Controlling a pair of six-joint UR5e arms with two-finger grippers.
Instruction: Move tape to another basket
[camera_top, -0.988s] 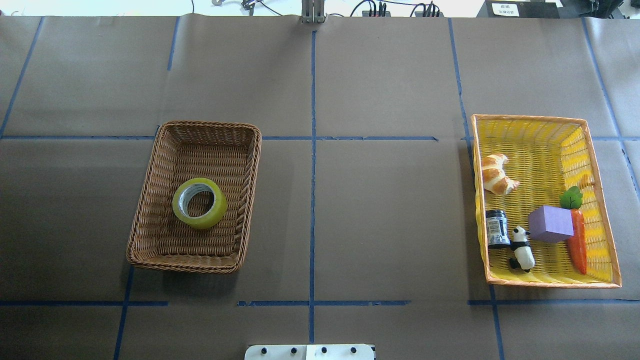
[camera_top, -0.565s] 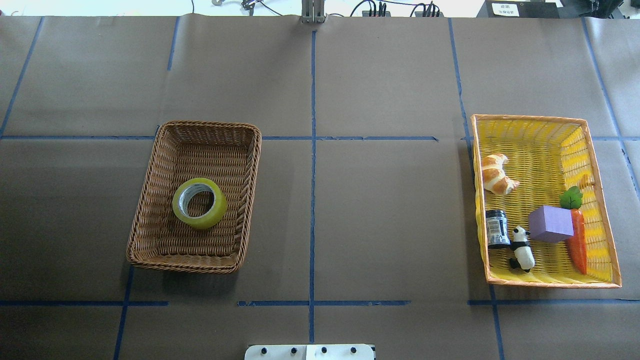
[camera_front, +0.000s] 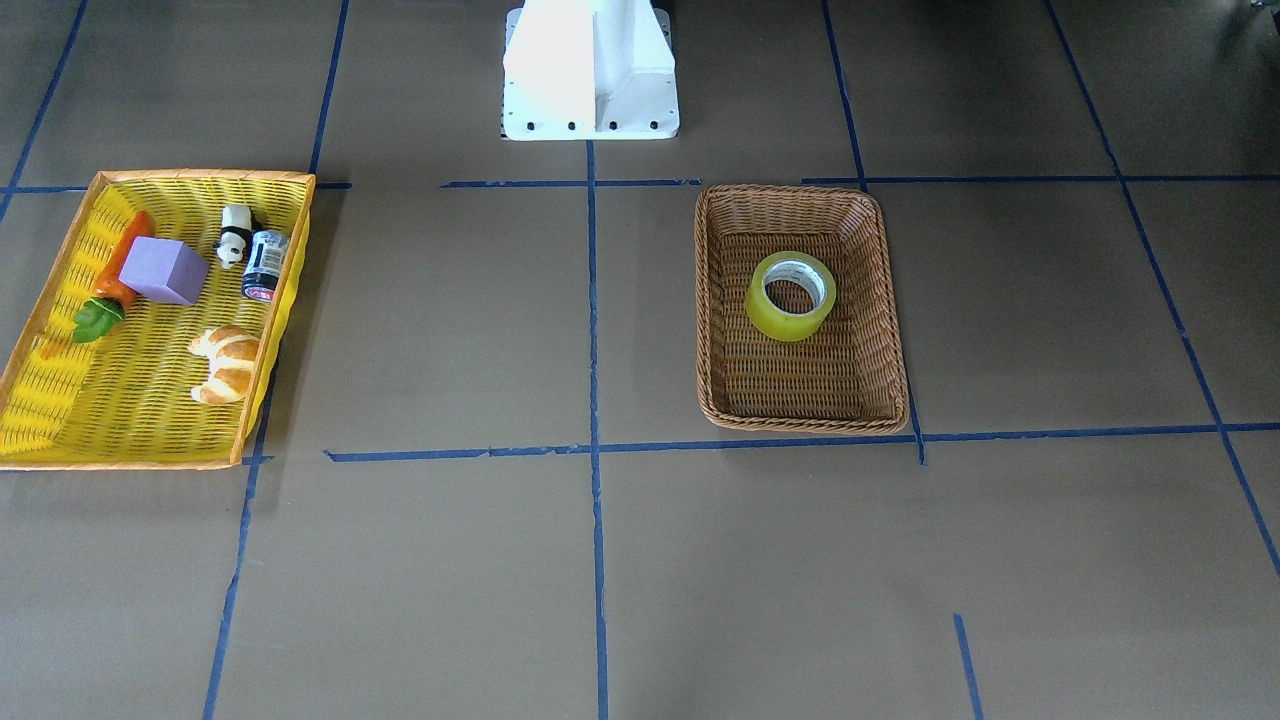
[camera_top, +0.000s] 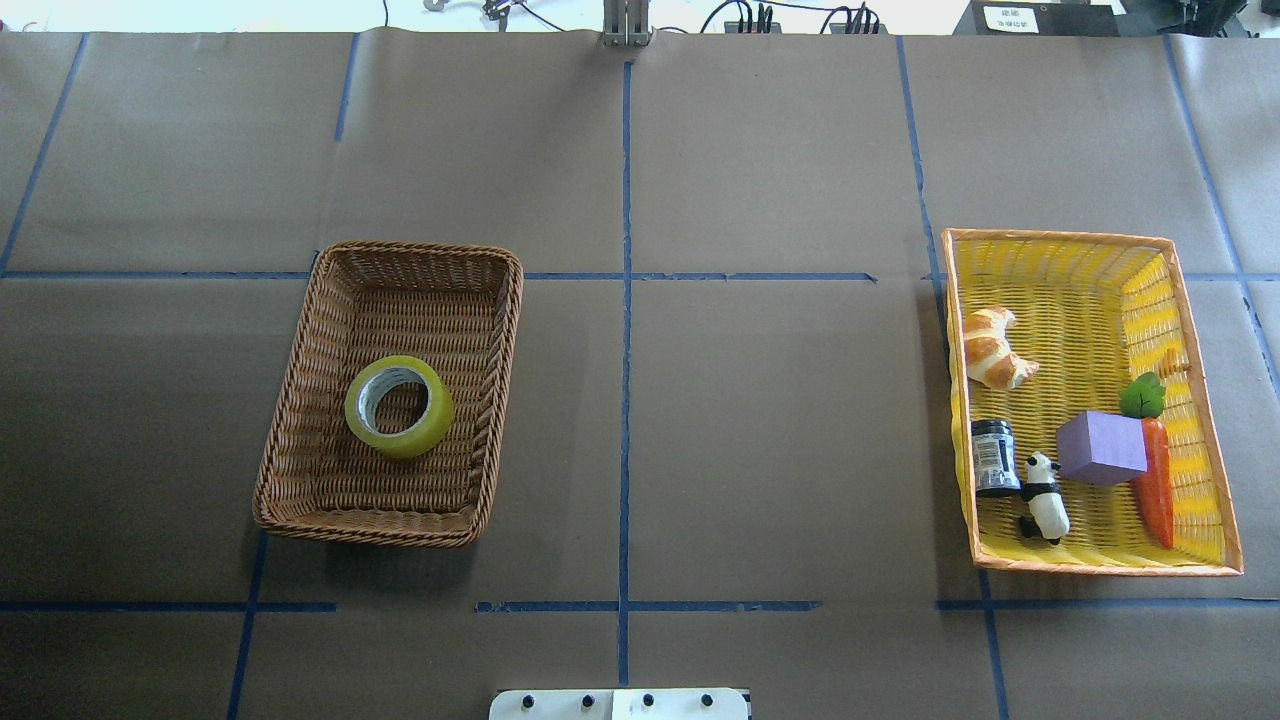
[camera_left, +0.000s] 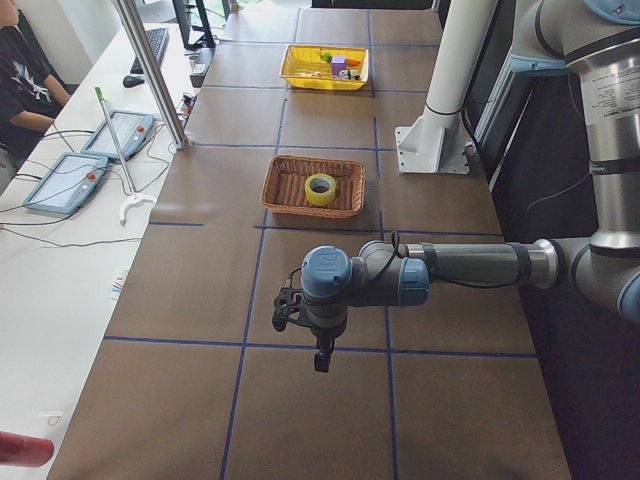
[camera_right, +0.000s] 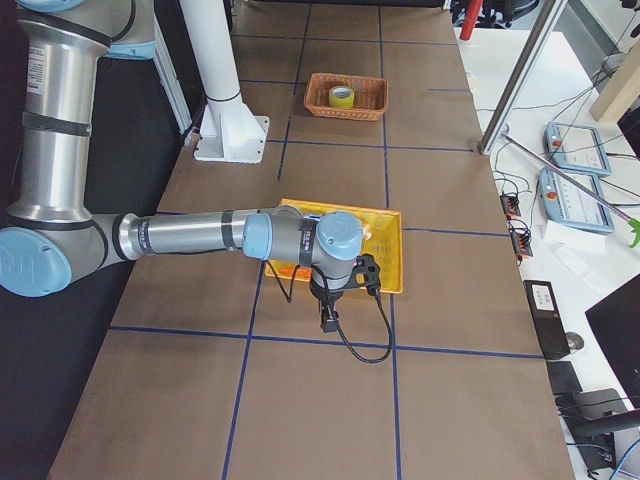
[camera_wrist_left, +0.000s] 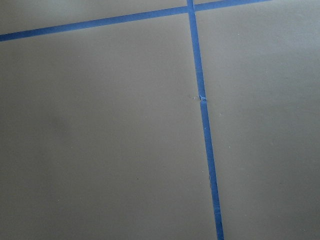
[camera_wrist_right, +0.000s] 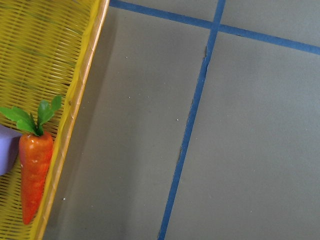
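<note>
The yellow tape roll (camera_top: 437, 408) lies flat in the brown wicker basket (camera_top: 390, 250) on the left half of the table; it also shows in the front view (camera_front: 780, 320) and the left side view (camera_left: 320, 199). Neither gripper shows in the overhead or front view. In the left side view my left gripper (camera_left: 318, 352) hangs over bare table, well short of the wicker basket (camera_left: 275, 190). In the right side view my right gripper (camera_right: 327, 318) hangs just beyond the yellow tray's outer edge. I cannot tell whether either is open or shut.
A yellow mesh tray (camera_top: 1060, 237) with an orange rim stands at the right, holding a croissant (camera_top: 990, 348), a dark jar (camera_top: 994, 457), a panda figure (camera_top: 1044, 497), a purple block (camera_top: 1100, 448) and a carrot (camera_top: 1158, 480). The robot's white base (camera_front: 590, 70) stands at the near edge.
</note>
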